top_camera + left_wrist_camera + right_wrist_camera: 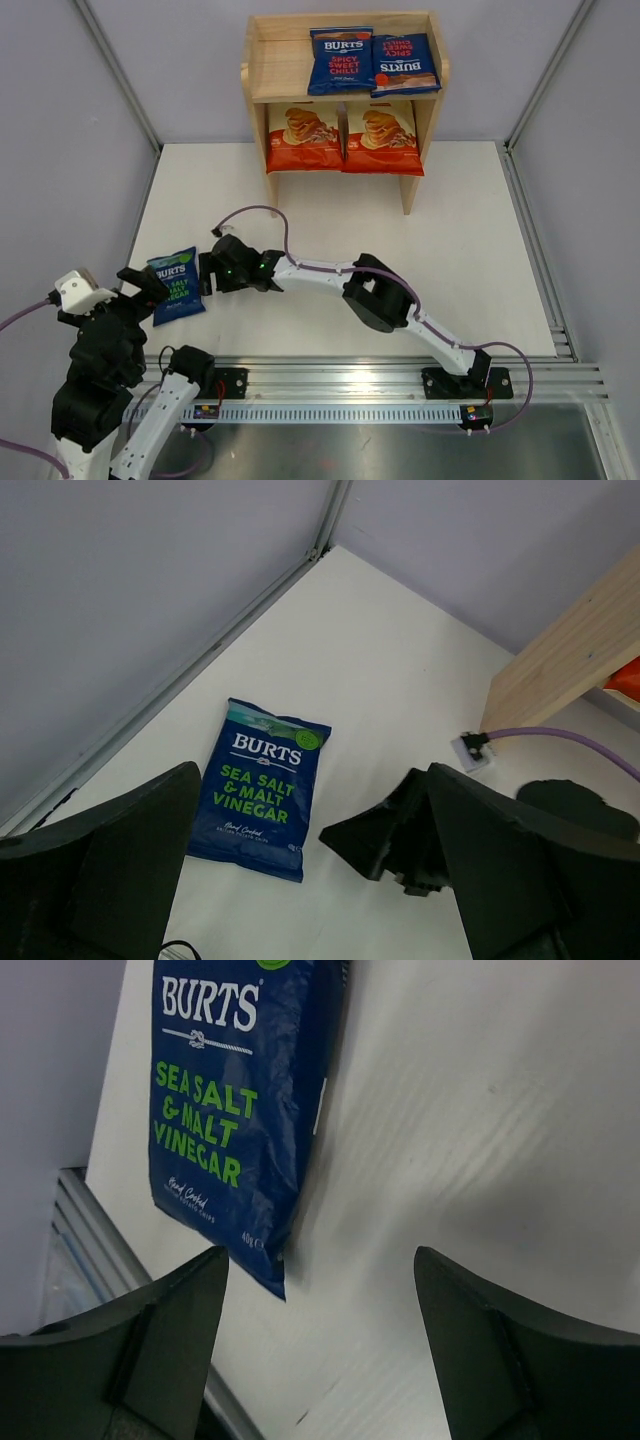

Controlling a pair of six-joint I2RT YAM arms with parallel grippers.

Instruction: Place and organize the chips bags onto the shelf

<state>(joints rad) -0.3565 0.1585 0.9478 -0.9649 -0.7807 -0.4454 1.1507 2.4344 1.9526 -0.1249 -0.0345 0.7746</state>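
The blue-green Burts "Sea Salt & Malt Vinegar" chips bag (176, 285) lies flat, label up, on the white table (450, 250) near its left side. It is well apart from the small two-tier light wood shelf (262, 60) at the far end. The left gripper (148, 284) is high above the table on one side of the bag and the right gripper (208, 272) just beside it on the other. Both have their fingers spread wide and hold nothing.

The main risk is crowding, since two grippers converging on one small bag could knock into each other. A flat foil bag also offers little to pinch. Fingers coming down on it may skid over the film or push the bag toward the table's left edge instead of lifting it. The right arm's purple cable (270, 215) loops loosely above the table and could snag on a long reach to the shelf.

Only the top view shows the shelf's whole load. Two dark blue Burts "Spicy Sweet Chilli" bags (341, 60) lie on the top tier, with bare wood to their left (the likely spot for the last bag). Two cream-and-red-orange cassava chips bags (304, 138) stand below. The left wrist view shows the whole bag lying ahead between that arm's fingers. The right wrist view shows most of the bag, off to the left of its fingers, and how close the table edge is.
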